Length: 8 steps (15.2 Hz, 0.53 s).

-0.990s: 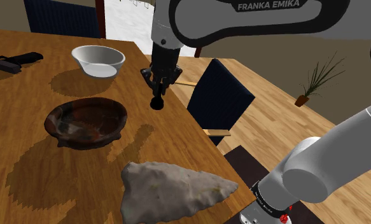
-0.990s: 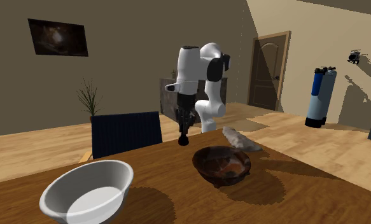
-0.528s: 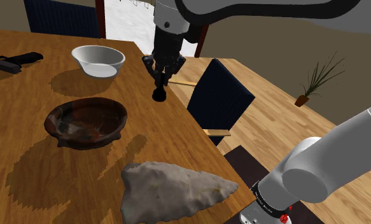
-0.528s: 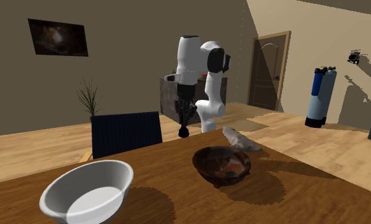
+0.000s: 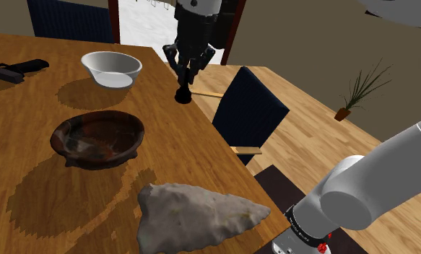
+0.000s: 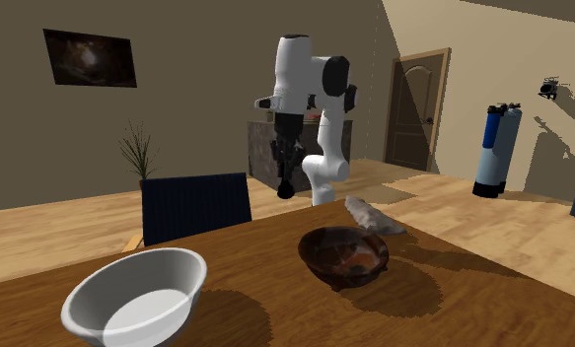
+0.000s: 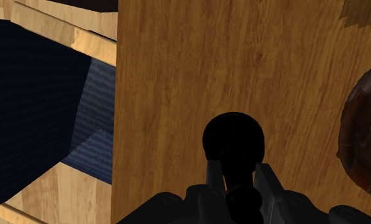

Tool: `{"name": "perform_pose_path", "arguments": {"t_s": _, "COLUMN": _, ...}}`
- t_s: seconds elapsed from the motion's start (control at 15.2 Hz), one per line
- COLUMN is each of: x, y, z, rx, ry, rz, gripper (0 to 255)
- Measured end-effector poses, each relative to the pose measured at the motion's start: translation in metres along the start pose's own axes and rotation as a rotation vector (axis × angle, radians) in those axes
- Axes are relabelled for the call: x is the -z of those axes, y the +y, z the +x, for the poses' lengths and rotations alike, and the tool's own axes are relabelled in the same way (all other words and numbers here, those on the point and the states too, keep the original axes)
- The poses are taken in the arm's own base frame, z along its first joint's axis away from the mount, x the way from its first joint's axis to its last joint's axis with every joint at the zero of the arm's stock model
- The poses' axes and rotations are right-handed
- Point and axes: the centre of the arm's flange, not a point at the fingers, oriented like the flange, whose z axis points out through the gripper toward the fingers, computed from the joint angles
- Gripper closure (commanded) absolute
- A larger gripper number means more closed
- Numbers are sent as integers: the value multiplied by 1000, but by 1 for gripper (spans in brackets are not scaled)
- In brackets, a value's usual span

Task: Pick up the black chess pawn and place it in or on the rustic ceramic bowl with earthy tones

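Black pawn [image 5: 184, 91] in hand [image 5: 188, 73], above wooden table [image 5: 21, 123]

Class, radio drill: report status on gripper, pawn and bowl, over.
Gripper shut on black pawn, held above table near its edge. Brown bowl empty, shoulder view's lower left of pawn. White bowl beside the route, not blocking.
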Motion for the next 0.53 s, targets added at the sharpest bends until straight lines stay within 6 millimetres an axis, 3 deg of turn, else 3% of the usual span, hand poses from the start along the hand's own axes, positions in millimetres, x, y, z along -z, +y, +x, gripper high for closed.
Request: {"name": "perform_pose_path", "arguments": {"t_s": 0.53, "x": 39, "y": 2, "z": 4, "rx": 0, "ry": 0, "rz": 0, "gripper": 255}}
